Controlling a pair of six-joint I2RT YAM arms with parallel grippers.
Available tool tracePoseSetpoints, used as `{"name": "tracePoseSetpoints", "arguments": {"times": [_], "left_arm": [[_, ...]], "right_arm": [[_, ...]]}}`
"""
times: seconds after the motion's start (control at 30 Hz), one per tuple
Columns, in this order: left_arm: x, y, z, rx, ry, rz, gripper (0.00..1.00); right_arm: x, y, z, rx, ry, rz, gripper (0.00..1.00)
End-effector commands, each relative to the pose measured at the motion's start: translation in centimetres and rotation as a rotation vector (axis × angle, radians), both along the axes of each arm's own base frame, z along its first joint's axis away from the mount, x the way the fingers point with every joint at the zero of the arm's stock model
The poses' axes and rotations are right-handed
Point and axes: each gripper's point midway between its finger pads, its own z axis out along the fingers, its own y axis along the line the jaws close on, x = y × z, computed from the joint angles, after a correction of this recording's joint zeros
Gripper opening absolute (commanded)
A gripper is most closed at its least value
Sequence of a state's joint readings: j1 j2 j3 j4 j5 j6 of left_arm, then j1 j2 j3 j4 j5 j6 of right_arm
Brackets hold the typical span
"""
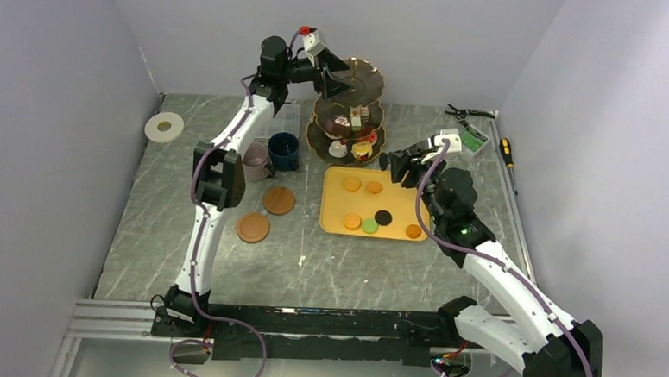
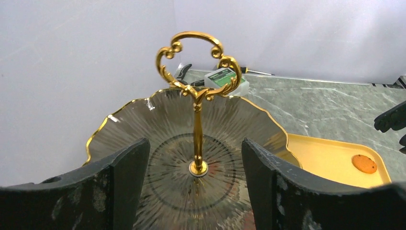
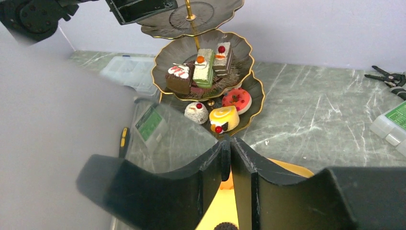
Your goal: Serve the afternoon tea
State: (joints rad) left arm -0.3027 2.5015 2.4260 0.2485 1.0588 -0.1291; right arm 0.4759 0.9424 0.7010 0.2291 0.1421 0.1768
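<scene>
The dark gold-trimmed stand stands at the back centre. Its top tier is bare. Cake slices sit on the middle tier, and a pink donut and small cakes on the bottom tier. My left gripper is open and empty just above the top tier, facing the gold handle. My right gripper is half open above the yellow tray, which holds orange macarons, a green one and a dark one. The mauve mug, navy mug and two coasters are on the left.
A clear plastic box lies behind the mugs, under the left arm. A white tape roll is at the far left. A green-labelled box, pliers and a screwdriver lie at the back right. Grey walls close three sides.
</scene>
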Motion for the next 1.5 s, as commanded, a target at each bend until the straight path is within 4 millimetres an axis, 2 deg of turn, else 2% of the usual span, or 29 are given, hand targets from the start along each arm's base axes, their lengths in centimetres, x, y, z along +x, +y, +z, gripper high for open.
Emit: {"name": "tracePoseSetpoints", "arguments": {"times": [0.0,0.17,0.47,0.57,0.73,0.77,0.97,1.1,1.3,1.47], "left_arm": [[-1.3,-0.9,2.0,-0.039,-0.103,-0.091,0.75],[-1.1,-1.3,1.9,-0.054,-0.121,-0.084,0.66],[-2.7,-3.2,2.7,-0.064,-0.163,-0.128,0.33],[-2.6,-3.5,2.8,-0.066,-0.169,-0.118,0.27],[-1.7,-3.8,3.7,-0.087,-0.211,-0.012,0.06],[-1.7,-3.8,4.6,-0.095,-0.248,0.018,0.04],[-0.4,-3.0,7.7,-0.148,-0.331,0.216,0.03],[-0.4,-2.2,9.3,-0.174,-0.366,0.323,0.03],[-1.5,-1.6,10.9,-0.197,-0.333,0.453,0.03],[-2.4,-0.6,12.2,-0.196,-0.321,0.624,0.03]], "right_arm": [[0.0,0.3,1.1,0.043,-0.03,0.018,0.52],[0.0,0.4,0.8,0.05,-0.021,0.022,0.51],[-0.3,0.3,0.2,0.06,-0.002,0.019,0.46],[-0.4,0.1,0.2,0.058,0.0,0.017,0.46],[-0.6,-0.1,0.1,0.061,0.0,0.014,0.45],[-0.7,0.0,0.1,0.061,0.0,0.015,0.45],[-0.9,-0.1,0.3,0.061,-0.003,0.02,0.45],[-1.0,-0.1,0.1,0.057,0.004,0.024,0.45],[-1.3,-0.3,0.4,0.051,0.0,0.019,0.44],[-1.0,-0.2,1.6,0.051,-0.017,0.022,0.44]]}}
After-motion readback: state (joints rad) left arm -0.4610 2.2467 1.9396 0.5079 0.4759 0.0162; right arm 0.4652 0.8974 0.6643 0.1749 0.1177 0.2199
